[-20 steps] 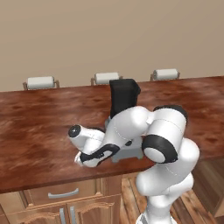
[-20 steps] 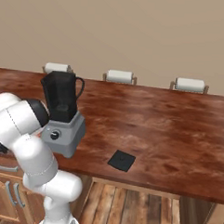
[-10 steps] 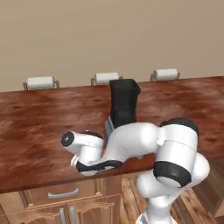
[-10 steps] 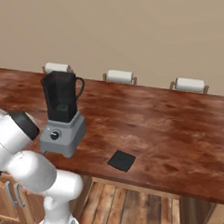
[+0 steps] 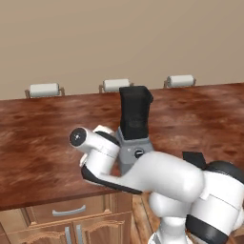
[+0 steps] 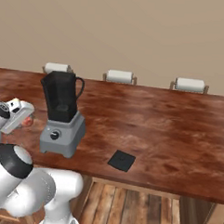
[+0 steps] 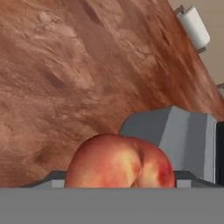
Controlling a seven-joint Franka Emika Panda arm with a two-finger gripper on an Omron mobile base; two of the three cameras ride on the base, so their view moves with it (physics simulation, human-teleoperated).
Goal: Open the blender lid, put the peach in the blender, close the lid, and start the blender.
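- Peach sits between the tool's spread jaws; whether it is pinched, I cannot tell.
- Likely light, soft-skinned, bruisable: hold across its widest part, gently.
- Blender jar open; blender lid on counter.

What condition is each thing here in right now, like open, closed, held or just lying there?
blender: upright on the counter, jar top open, no lid on it.
blender lid: off, lying flat on the counter beside the blender, apart from it.
peach: close at the gripper's tips, beside the blender's base; held or not, I cannot tell.
gripper: whether open or closed on the peach cannot be told.
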